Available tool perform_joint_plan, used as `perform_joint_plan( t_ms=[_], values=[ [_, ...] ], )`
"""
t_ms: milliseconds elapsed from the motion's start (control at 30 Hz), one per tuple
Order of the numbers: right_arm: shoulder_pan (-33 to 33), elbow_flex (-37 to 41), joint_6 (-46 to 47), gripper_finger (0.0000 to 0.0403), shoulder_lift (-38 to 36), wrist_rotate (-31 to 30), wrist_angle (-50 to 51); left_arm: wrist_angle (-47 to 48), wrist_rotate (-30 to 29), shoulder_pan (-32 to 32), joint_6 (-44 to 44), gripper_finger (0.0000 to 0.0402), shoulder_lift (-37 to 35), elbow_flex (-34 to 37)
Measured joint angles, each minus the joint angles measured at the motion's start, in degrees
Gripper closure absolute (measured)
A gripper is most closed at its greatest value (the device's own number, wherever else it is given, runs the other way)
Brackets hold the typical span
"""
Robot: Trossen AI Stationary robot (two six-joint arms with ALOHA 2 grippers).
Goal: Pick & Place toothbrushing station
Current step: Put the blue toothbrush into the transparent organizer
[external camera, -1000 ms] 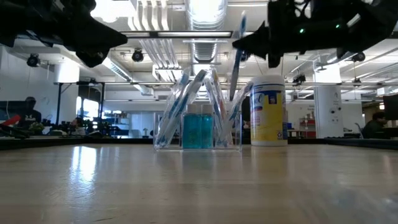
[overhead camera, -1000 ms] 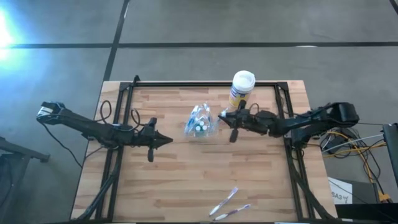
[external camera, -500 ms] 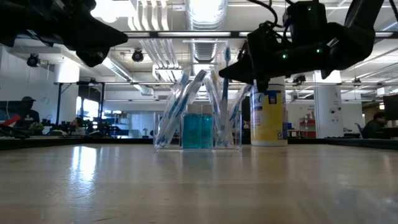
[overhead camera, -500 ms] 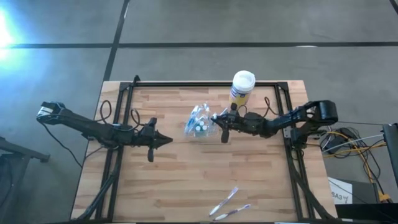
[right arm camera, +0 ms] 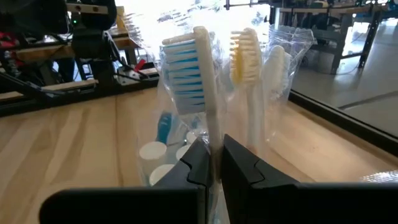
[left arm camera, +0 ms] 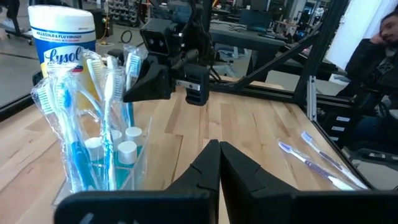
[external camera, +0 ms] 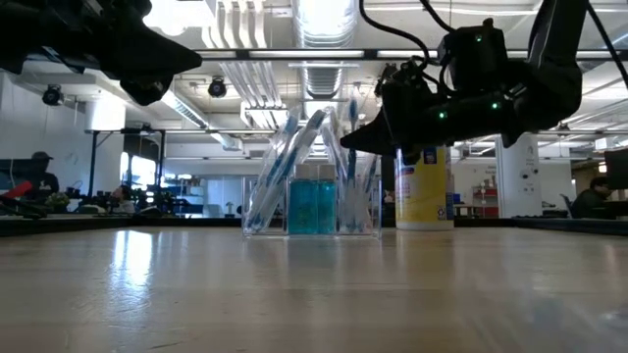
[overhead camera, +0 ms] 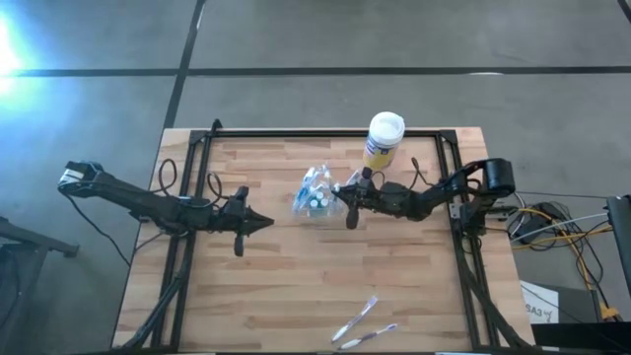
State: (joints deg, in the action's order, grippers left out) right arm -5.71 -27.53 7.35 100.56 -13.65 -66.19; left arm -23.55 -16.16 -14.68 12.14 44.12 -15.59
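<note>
Right gripper (right arm camera: pixel 214 163) pinched blue toothbrush (right arm camera: pixel 194 78) handle upright at clear holder (overhead camera: pixel 317 193); left gripper (overhead camera: pixel 264 223) closed, empty, well apart.

This is a big robot lab or workshop, not a home. The wooden table (overhead camera: pixel 325 276) stands on a plain grey floor (overhead camera: pixel 394 39) with dark lines on it, and a black metal frame (overhead camera: pixel 325 133) runs round the table. Loose yellow and white cables (overhead camera: pixel 557 232) lie by its side. Past the table the room is wide and open, with long lights (external camera: pixel 324 15) and bare pipes (external camera: pixel 235 74) on the ceiling. Far back there are desks with gear (left arm camera: pixel 249 15) on them. A person (external camera: pixel 39 176) sits at a desk on one side, and another person (left arm camera: pixel 379 56) sits close by.
</note>
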Motion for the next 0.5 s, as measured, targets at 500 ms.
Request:
perform_joint_plan(
  t_ms=[500],
  values=[
    [0.04,0.09,1.69,0.0265,-4.84,0.03,5.96,-0.2,-0.02,0.02,0.39,0.0386,0.0,0.0]
  ],
)
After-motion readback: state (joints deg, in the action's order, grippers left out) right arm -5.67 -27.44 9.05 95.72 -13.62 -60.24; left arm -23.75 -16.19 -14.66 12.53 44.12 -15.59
